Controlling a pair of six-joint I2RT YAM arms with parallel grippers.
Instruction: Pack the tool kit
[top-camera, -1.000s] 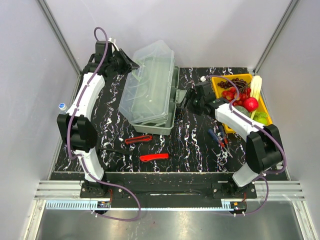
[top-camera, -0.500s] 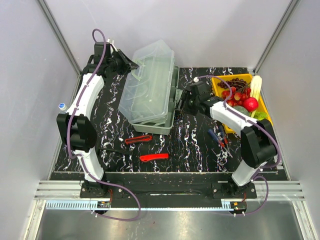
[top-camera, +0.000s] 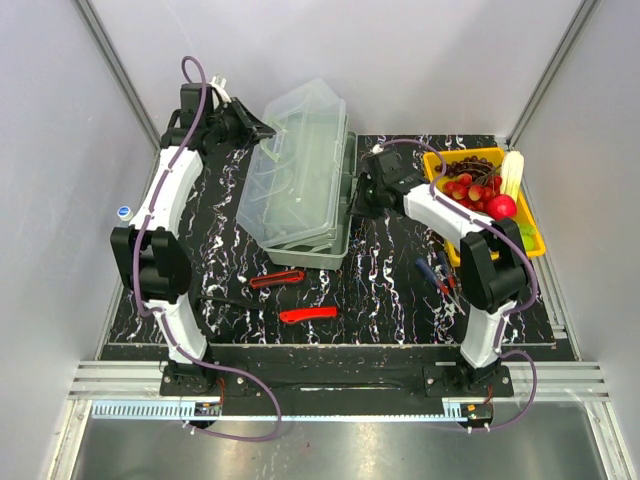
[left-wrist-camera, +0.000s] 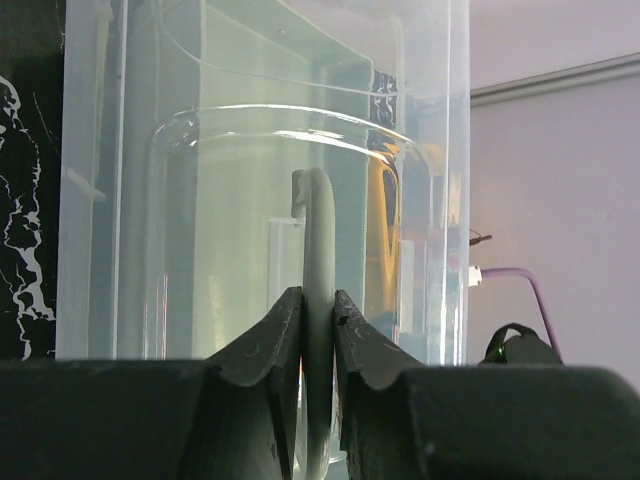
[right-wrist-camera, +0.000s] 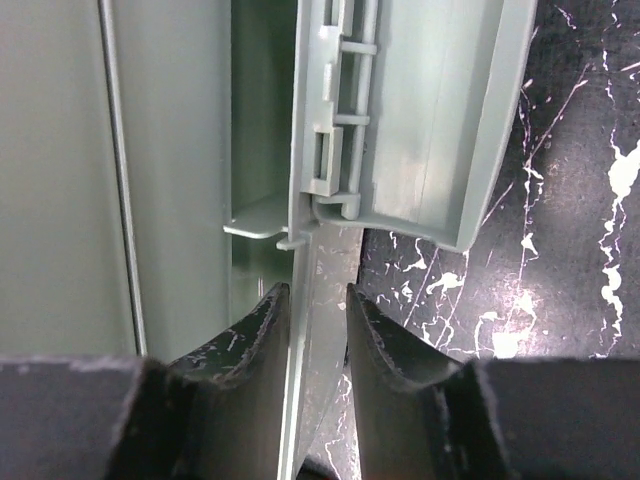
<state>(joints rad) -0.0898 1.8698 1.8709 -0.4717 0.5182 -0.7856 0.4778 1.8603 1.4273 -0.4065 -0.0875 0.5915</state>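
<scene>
The translucent grey-green toolbox (top-camera: 300, 180) stands at the back of the table with its lid raised on edge over the base (top-camera: 335, 250). My left gripper (top-camera: 262, 128) is shut on the lid's thin curved handle (left-wrist-camera: 318, 230), pinched between both fingers (left-wrist-camera: 270, 340). My right gripper (top-camera: 358, 200) is at the box's right side. Its jaws (right-wrist-camera: 318, 295) stand narrowly open astride the thin edge of the box wall (right-wrist-camera: 300, 200): the left finger lies against it and a gap shows beside the right finger. Two red-handled tools (top-camera: 277, 279) (top-camera: 308, 315) and blue and black screwdrivers (top-camera: 437, 275) lie on the table.
A yellow tray (top-camera: 538, 238) of fruit stands at the right, close behind my right arm. A small blue-capped object (top-camera: 124, 212) sits off the table's left edge. Grey walls close in the back and sides.
My right gripper has moved left and back up to the toolbox's right side, and its jaws have narrowed around the wall edge. The left gripper has kept its hold on the handle.
</scene>
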